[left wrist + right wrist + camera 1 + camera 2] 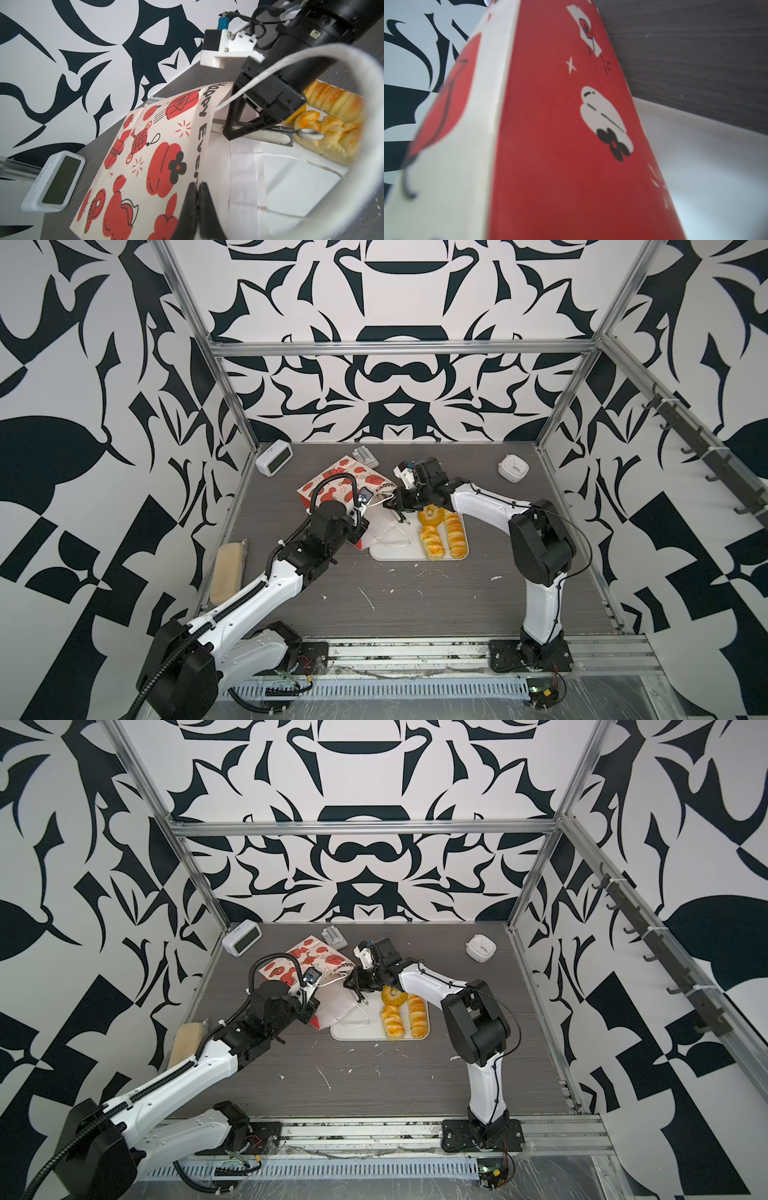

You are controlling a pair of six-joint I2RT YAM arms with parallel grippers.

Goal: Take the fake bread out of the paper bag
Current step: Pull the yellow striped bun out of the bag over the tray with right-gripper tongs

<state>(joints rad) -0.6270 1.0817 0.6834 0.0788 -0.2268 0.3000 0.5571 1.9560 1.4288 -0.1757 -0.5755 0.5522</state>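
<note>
1. Where the paper bag (pixel 332 485) lies tipped on the table (pixel 415 605), its mouth faces 4 o'clock over the white tray (pixel 395 554).
2. Left gripper (pixel 197 188) pinches the bag's rim.
3. Right gripper (pixel 233 129) is closed at the mouth (hold unclear).
4. Fake bread (pixel 430 541): three pieces on the tray.

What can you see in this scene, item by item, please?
table: one, dark grey, underneath
tray: one, white, centre
paper bag: one, white with red pictures, tipped, mouth toward the tray
fake bread: at least three, golden-yellow, on the tray
digital clock: one, white, back left
small clock: one, white, back right
holder: one, grey, behind the bag
block: one, beige, left edge
left gripper: one, black, shut on the bag's rim
right gripper: one, black, shut at the bag's mouth, hold unclear
</note>
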